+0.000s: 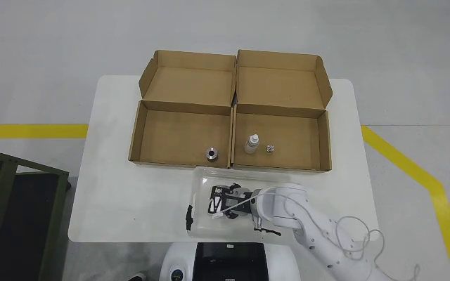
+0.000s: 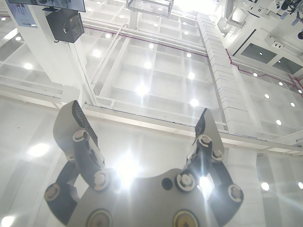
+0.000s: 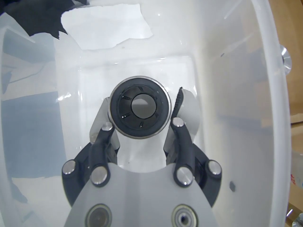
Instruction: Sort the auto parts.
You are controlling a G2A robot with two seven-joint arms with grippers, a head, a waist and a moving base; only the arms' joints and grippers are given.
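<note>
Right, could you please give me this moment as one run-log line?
right gripper: around linear bearing in clear bin | left gripper: open, facing ceiling | cardboard boxes: three parts inside

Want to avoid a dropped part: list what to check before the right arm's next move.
1. Grip: not yet; right gripper still closing on the round silver-rimmed, black-cored bearing.
2. Exit from the clear plastic bin: ok, open-topped.
3. Left cardboard box: ok, open, holding one silver cylindrical part.
4. Right cardboard box: ok, open, holding a white bottle-shaped part and a small metal part.
5. Left gripper: ok, open, empty, facing the ceiling.
6. Which box suits the bearing: cannot tell.
</note>
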